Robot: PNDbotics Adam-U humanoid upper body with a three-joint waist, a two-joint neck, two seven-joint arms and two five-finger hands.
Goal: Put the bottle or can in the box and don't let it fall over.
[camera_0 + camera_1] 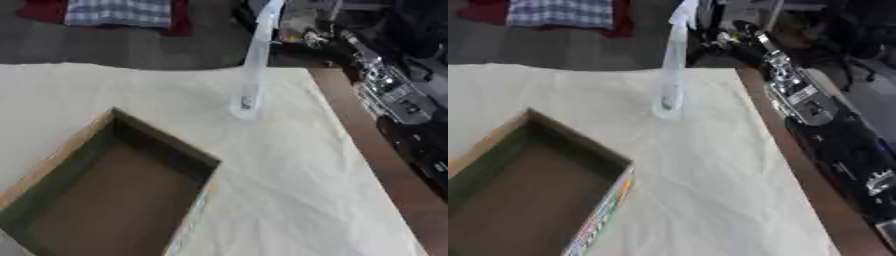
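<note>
A clear, tall, narrow bottle stands on the white cloth-covered table, toward the far edge and right of centre; its base rests on the cloth and its upper part rises past the far table edge in both views, leaning slightly in the picture; contents cannot be made out; a small dark mark shows near its base. An open cardboard box sits at the near left of the table, top open, brown interior visible, nothing seen inside; printed colours show along its right outer wall in the right eye view; box and bottle are well apart, with bare cloth between them. The robot's right arm runs along the right side, beyond the wooden table edge, black with silver joints, reaching toward the far right corner; the right hand lies near the top, close to the upper part of the bottle, but whether its fingers are spread, curled or touching the bottle cannot be told. Left hand shows in neither view.
</note>
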